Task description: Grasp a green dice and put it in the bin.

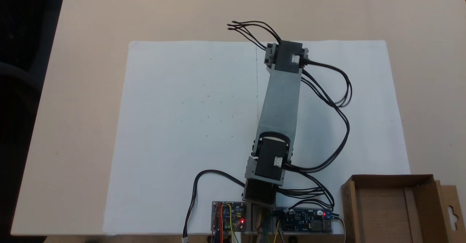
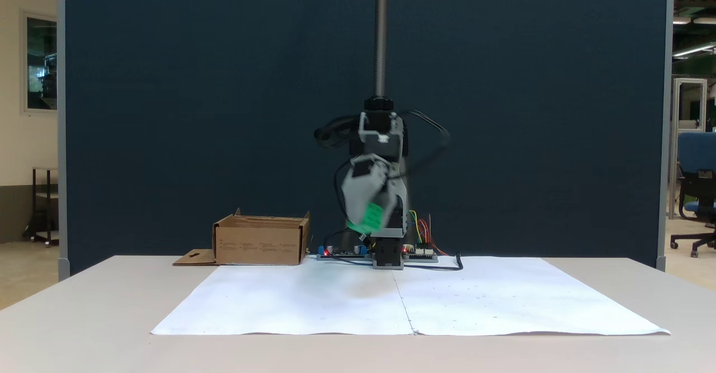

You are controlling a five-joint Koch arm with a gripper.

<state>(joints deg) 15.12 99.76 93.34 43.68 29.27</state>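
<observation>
We saw the hand point(image 2: 366, 216) raised well above the desk point(image 2: 84, 306) in a fixed view, motion-blurred and hanging under the arm's point(image 2: 380, 138) upper joints, closed around the green dice point(image 2: 372, 215), which showed as a bright green patch between its grey fingers. The dice was off the white paper point(image 2: 475, 300), held in the air well out in front of the arm's base and a little right of the bin point(image 2: 260, 241) in that view. The bin, a brown cardboard box with low walls, stood on the desk at the far left of the paper, its flap lying flat to its left. In a fixed view from above, the arm point(image 1: 280, 104) reached out over the paper point(image 1: 189, 126) and hid the hand beneath it, while the bin point(image 1: 386, 184) sat at the lower right corner, its flap with the hang-hole cutout point(image 1: 452, 214) on its right side, beside the circuit boards point(image 1: 305, 219) at the arm's base
</observation>
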